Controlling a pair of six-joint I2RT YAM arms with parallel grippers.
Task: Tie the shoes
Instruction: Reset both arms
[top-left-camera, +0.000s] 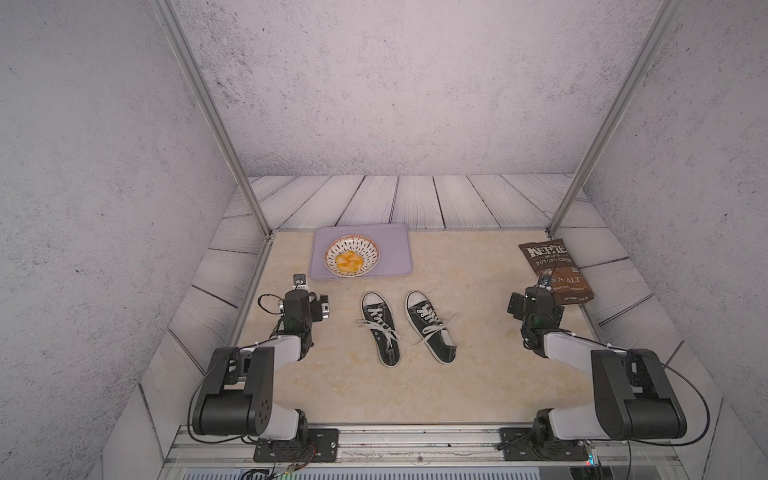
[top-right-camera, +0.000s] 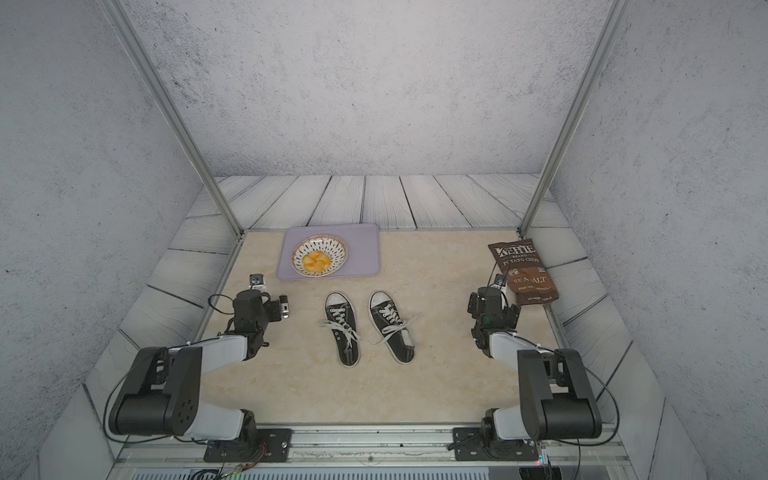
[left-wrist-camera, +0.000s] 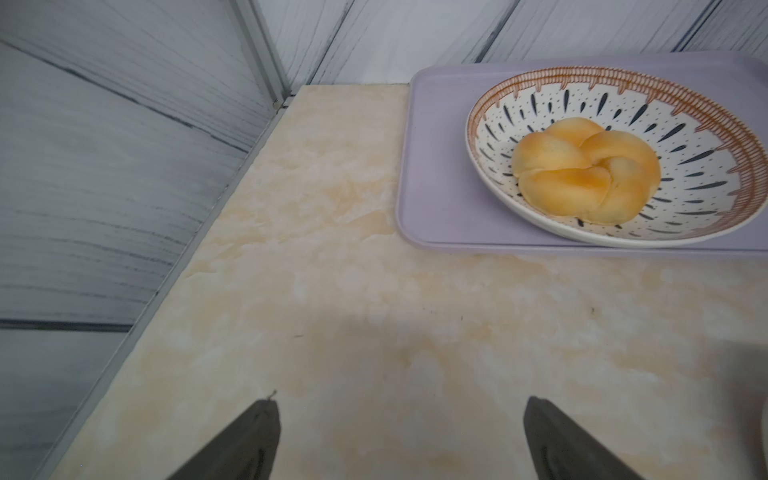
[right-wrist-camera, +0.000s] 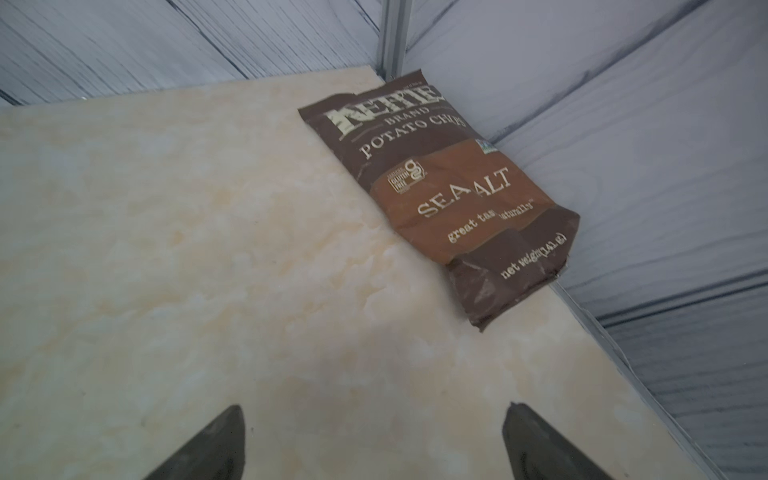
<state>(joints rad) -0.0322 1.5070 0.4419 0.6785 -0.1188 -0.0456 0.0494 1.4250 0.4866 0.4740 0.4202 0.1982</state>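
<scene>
Shoes (top-left-camera: 380, 332) side by side, middle of table (top-left-camera: 478, 374), white laces (top-left-camera: 434, 329) sprawled. Left gripper (left-wrist-camera: 401, 401), right gripper (right-wrist-camera: 375, 405) both spread wide, holding nothing, far from shoes.

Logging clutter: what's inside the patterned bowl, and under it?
Inside the white patterned ceramic bowl: a golden knotted bread roll, hiding the bowl's centre. Underneath: a lilac rectangular tray.

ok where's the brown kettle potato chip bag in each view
Top view: brown Kettle potato chip bag at the table's far right edge.
Top view: same spot.
Left wrist: not in it.
Right wrist: against the side wall, beyond the right end effector.
Landmark: aluminium corner post by the bag's top.
</scene>
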